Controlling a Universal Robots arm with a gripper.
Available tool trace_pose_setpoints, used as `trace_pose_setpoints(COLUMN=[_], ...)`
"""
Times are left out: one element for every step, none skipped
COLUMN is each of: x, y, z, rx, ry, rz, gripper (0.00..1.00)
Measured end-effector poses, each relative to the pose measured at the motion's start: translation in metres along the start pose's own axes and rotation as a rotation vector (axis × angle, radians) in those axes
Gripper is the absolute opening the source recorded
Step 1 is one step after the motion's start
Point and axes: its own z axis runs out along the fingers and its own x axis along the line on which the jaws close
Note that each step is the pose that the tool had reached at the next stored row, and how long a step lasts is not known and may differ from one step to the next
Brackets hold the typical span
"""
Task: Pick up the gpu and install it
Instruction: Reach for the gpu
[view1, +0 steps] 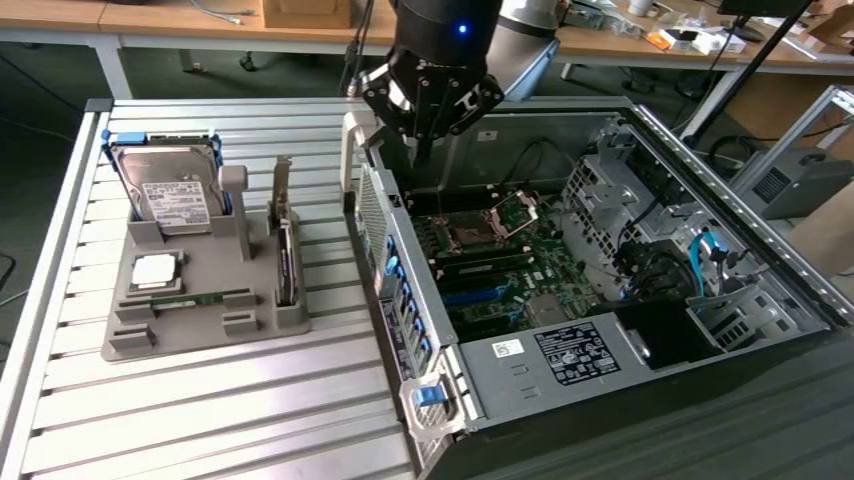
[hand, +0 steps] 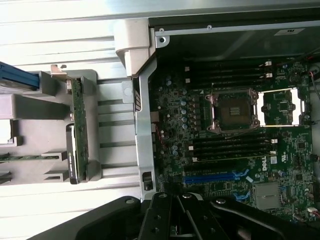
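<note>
End effector (view1: 424, 152): black angular linkage fingers clenched together, grasping nothing, poised above the far wall of the open sheet-steel computer case (view1: 534, 372), over its green motherboard (view1: 514, 265). The gpu (view1: 286, 262), a thin dark green board with a silver bracket, stands on edge in a matte grey moulded holder (view1: 200, 325), along the holder's edge nearest the case, on the ribbed aluminium worktop (view1: 200, 420).
</note>
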Motion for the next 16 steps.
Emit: trace_pose_setpoints(x=[0.0003,0.0005,0.0007,0.001,0.0012,0.0015,0.0018,0.0021,0.0025,0.0029,0.0035,0.0037,0.0039,0.0044,0.0046,0.0049], y=[0.0,0.0,-0.0001,-0.0001,-0.0001,-0.0001,-0.0001,-0.0002,-0.0002,-0.0002,-0.0003,-0.0003,-0.0003,-0.0003,-0.0004,-0.0004], z=[0.0,0.0,0.0,0.0,0.0,0.0,0.0,0.0,0.0,-0.0001,-0.0001,-0.0001,-0.0001,-0.0001,-0.0001,-0.0001], rx=[0.0,0.0,0.0,0.0,0.0,0.0,0.0,0.0,-0.0001,-0.0001,0.0,0.0,-0.0001,0.0,0.0,-0.0001], ry=[0.0,0.0,0.0,0.0,0.0,0.0,0.0,0.0,0.0,0.0,0.0,0.0,0.0,0.0,0.0,-0.0001], rz=[0.0,0.0,0.0,0.0,0.0,0.0,0.0,0.0,0.0,0.0,0.0,0.0,0.0,0.0,0.0,0.0], gripper=[0.11,0.11,0.11,0.11,0.11,0.11,0.11,0.11,0.11,0.11,0.11,0.11,0.11,0.11,0.11,0.11])
